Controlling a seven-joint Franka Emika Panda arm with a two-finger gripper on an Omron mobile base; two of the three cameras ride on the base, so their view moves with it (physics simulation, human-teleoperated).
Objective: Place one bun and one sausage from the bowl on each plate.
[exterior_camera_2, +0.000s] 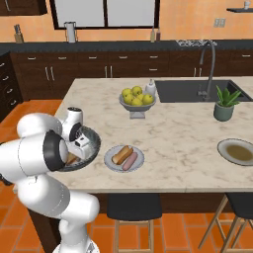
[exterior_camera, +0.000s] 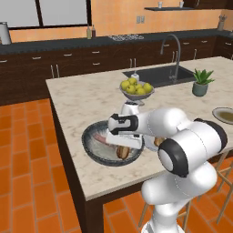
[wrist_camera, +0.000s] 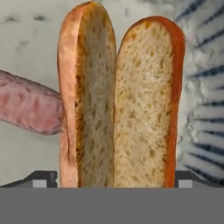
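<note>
Arm: white, dark joints, folded forward and down from the base, elbow bulking large in both base views. Wrist: bent downward. Gripper (wrist_camera: 112, 181): pointing down, jaws spread wide, one dark fingertip (wrist_camera: 41, 179) at each side, a bun clamped between them.

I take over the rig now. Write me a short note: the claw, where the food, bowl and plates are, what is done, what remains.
Claw: closed on the bun in the bowl, holding it.
Bowl: near the island's edge, with that bun and a sausage.
Near plate: beside the bowl, has one bun and one sausage. Done.
Far plate: on the island's right side; no bun or sausage visible.
Left: move the bowl's bun and sausage to the far plate.
</note>
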